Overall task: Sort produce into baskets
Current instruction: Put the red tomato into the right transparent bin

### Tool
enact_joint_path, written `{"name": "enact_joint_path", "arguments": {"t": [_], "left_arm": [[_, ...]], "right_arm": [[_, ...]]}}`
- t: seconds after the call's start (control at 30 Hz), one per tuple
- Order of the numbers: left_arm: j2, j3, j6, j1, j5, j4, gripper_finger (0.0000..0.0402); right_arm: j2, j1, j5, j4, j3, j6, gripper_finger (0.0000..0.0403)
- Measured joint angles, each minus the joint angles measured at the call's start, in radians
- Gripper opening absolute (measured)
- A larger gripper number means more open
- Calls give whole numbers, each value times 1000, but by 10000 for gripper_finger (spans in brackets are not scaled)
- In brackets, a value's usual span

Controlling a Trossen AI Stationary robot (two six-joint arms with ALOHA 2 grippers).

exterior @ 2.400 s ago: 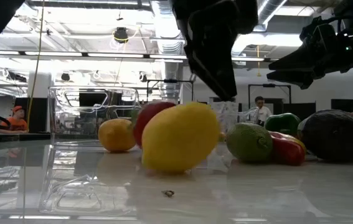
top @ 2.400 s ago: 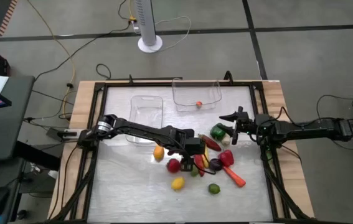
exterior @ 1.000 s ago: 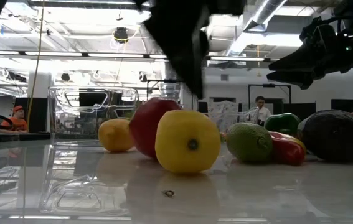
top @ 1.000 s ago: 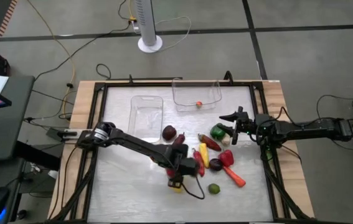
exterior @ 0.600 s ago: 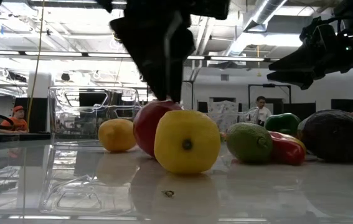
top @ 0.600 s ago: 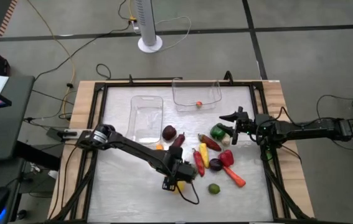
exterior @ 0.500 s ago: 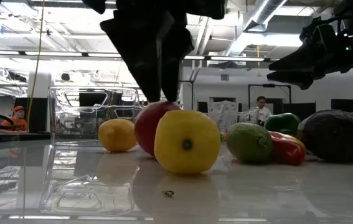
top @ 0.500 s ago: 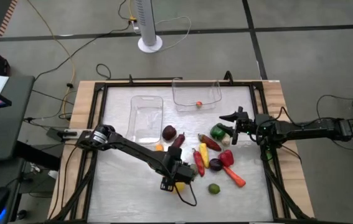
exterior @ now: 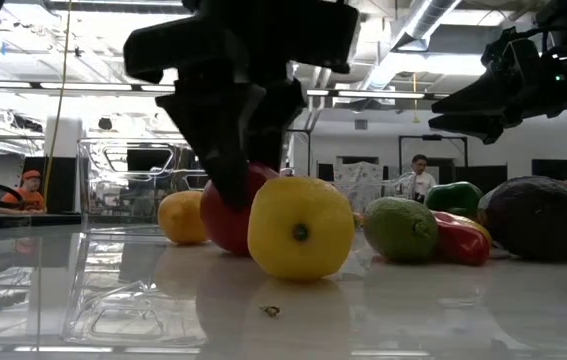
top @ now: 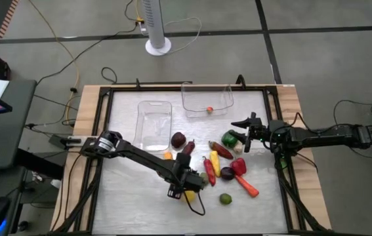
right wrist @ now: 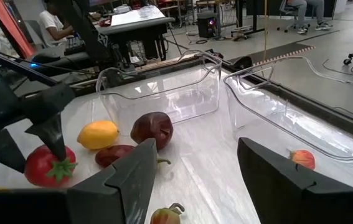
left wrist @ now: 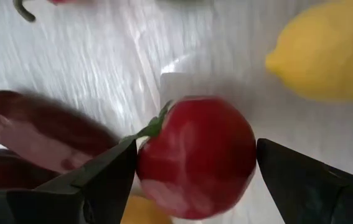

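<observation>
While the white table (top: 126,196) sat in its black frame on a grey concrete floor with cables and a fan base (top: 158,46) beyond it, the low view looked across the top into a lit workshop where a person in orange (exterior: 28,190) and another person (exterior: 418,175) showed far behind. The left wrist view showed the red tomato (left wrist: 195,155) with its green stem lying between the spread fingers of the left gripper (left wrist: 195,180), the jaws wide apart on either side of it and, as far as could be seen, not pressing it. The yellow lemon (left wrist: 325,53) lay just beside it, and a dark red pepper (left wrist: 39,134) on the other side. From above, the left gripper (top: 179,187) covered the tomato near the middle of the table. The right wrist view showed a small orange-red fruit (right wrist: 301,158) inside one clear basket (right wrist: 288,118), the other basket (right wrist: 164,93) beside it. The right gripper (top: 241,124) hung open, holding nothing, over the green pepper (top: 230,139) at the table's right side.
</observation>
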Motion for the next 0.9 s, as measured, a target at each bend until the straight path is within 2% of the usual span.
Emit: {"name": "enact_joint_path", "arguments": {"t": [0.33,0.5,0.7,0.9], "left_arm": [[-4,-62,26,1,-29,-2,312],[-4,-62,57,2,-38,-4,284],[0,13,57,18,-56,-38,261],[-43,75,96,52,-153,-48,264]], "right_arm": [[0,0,0,0,0,0,254],[0,0,0,0,0,0,254],[0,0,0,1,0,0,254],[0,0,-6,1,0,2,254]]}}
